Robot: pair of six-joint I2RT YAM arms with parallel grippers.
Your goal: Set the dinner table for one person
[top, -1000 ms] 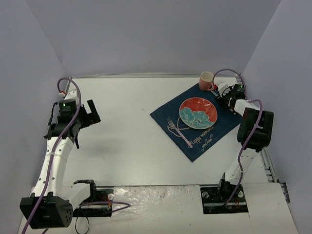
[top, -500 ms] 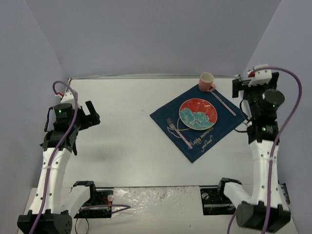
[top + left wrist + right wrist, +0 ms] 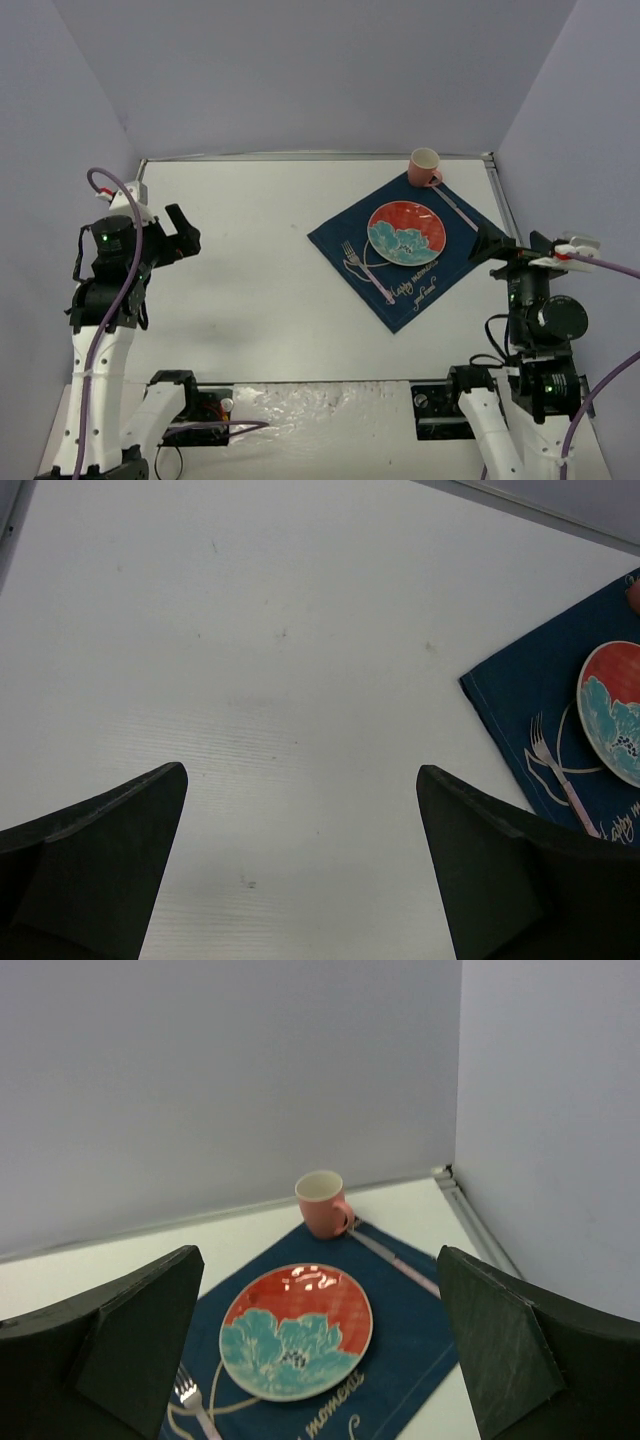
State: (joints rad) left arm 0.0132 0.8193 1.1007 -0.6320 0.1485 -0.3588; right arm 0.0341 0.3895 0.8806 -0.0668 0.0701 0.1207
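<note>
The white dinner table (image 3: 260, 270) carries a navy cloth (image 3: 440, 272) at its far right. On the cloth lie a red and teal plate (image 3: 407, 232), a pink-handled fork (image 3: 368, 268) to its left and a pink-handled knife (image 3: 458, 208) to its right. A pink mug (image 3: 424, 166) stands at the cloth's far corner. My right gripper (image 3: 515, 250) hangs open and empty above the cloth's near right edge, with the plate (image 3: 296, 1332) and mug (image 3: 322, 1203) in its view. My left gripper (image 3: 185, 238) is open and empty over the bare table (image 3: 300, 630) at the left.
Grey walls close in the table on three sides. A thin metal rim (image 3: 500, 195) runs along the far and right edges. Both arm bases sit on mounts at the near edge (image 3: 330, 405).
My right arm has drawn back from the knife and mug corner toward the near right, its gripper opening wide. The knife now lies free on the cloth. My left arm has eased slightly left.
</note>
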